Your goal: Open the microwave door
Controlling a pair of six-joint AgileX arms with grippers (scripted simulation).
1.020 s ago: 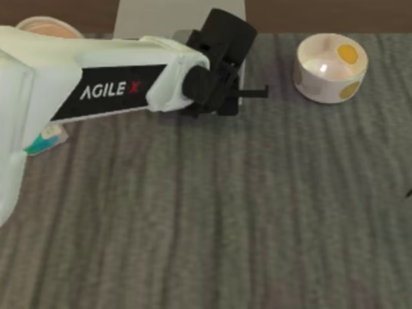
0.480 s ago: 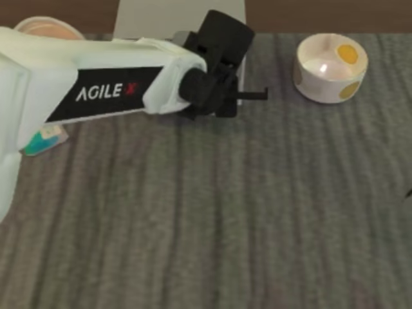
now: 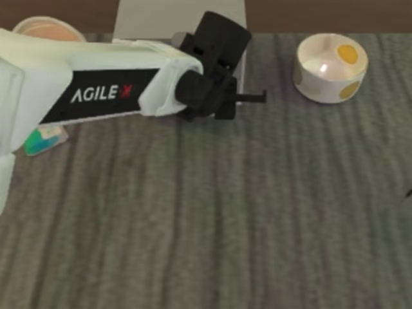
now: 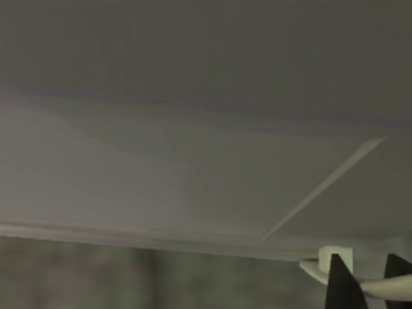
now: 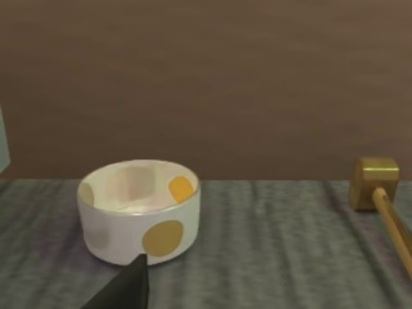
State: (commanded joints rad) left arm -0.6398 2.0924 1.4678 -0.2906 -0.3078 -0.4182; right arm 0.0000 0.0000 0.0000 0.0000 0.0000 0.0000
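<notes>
At twelve o'clock on your bench (image 3: 257, 212) sits the microwave (image 3: 148, 18), its long axis left-right, front facing six o'clock. The left gripper (image 4: 360, 283) is at the microwave door (image 4: 193, 167); only the left wrist view shows its jaws around a pale handle (image 4: 335, 267). The right arm is parked; I cannot tell its jaws.

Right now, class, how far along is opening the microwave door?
Done: the left gripper is up against the microwave, at the pale handle on the door. In hand: getting hold of that handle. Left: the pull itself, since the top view shows no door swung out over the table. The right arm is parked at the table's right edge.
</notes>
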